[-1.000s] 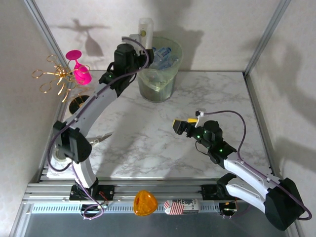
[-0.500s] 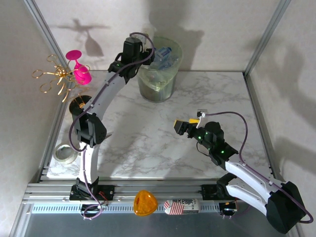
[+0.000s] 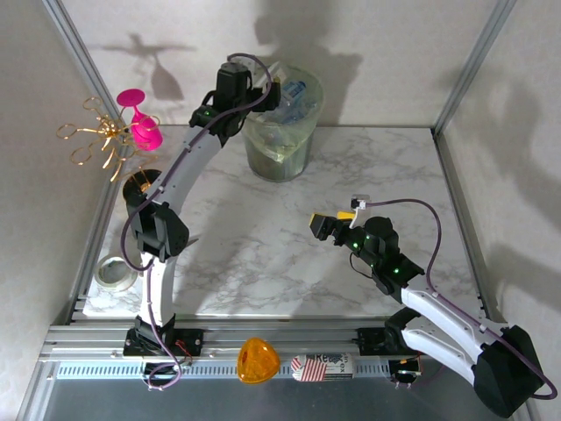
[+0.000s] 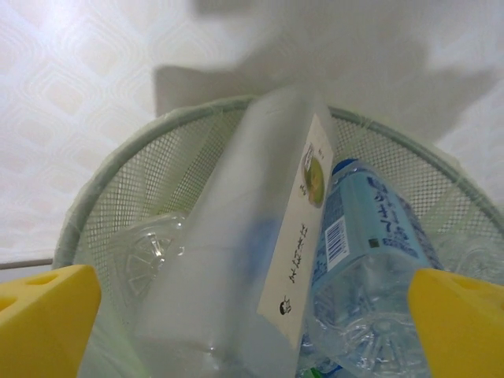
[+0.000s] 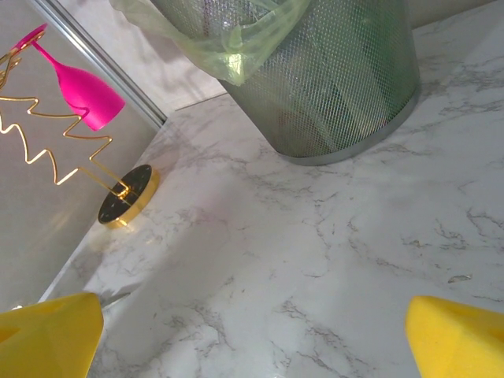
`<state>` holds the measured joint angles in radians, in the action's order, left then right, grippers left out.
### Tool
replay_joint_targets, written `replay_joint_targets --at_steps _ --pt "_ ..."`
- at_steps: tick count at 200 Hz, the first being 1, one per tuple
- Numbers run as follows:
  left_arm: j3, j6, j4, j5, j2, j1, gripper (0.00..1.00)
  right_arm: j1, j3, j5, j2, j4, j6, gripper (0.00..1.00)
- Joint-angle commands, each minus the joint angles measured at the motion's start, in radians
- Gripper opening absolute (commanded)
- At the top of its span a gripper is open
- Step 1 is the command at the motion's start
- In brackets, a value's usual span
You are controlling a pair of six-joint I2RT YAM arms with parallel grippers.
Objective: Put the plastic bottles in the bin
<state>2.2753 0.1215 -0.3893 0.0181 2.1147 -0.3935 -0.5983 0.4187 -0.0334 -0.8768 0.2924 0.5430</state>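
Note:
The bin (image 3: 282,132) stands at the back of the marble table and holds several plastic bottles (image 3: 294,92). My left gripper (image 3: 266,89) hangs over the bin's near-left rim. In the left wrist view its yellow fingertips (image 4: 43,323) stand wide apart, open. Between them, touching neither, a pale bottle with a white label (image 4: 236,260) lies blurred inside the bin's mesh rim (image 4: 118,173), next to a clear blue-labelled bottle (image 4: 370,244). My right gripper (image 3: 326,221) is open over the middle right of the table, nothing between its fingertips (image 5: 47,339); the bin (image 5: 339,87) is ahead of it.
A pink goblet (image 3: 140,123) hangs on a gold wire stand (image 3: 96,140) with a black base (image 5: 126,197) at the back left. A round tin (image 3: 114,272) sits at the front left. An orange piece (image 3: 259,360) and a striped can (image 3: 320,367) lie on the front rail.
My left gripper carried the pale bottle from above the bin's left rim to over the bin, then opened and let it go. The right arm has barely moved.

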Motion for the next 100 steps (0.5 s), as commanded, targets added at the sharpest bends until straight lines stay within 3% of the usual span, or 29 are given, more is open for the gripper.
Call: replay_joint_targets --at_steps 1,50,100 --pt "-0.024 0.035 0.047 -0.008 -0.126 0.000 1.00 -0.008 -0.009 0.012 0.000 0.016 -0.003 0.99" --pt "-0.207 0.091 0.109 -0.024 -0.284 -0.002 1.00 -0.008 -0.020 0.060 0.013 -0.013 -0.018 0.99" --pt "-0.793 0.154 0.353 0.048 -0.683 -0.002 0.99 -0.002 -0.031 0.392 -0.004 -0.062 -0.155 0.99"
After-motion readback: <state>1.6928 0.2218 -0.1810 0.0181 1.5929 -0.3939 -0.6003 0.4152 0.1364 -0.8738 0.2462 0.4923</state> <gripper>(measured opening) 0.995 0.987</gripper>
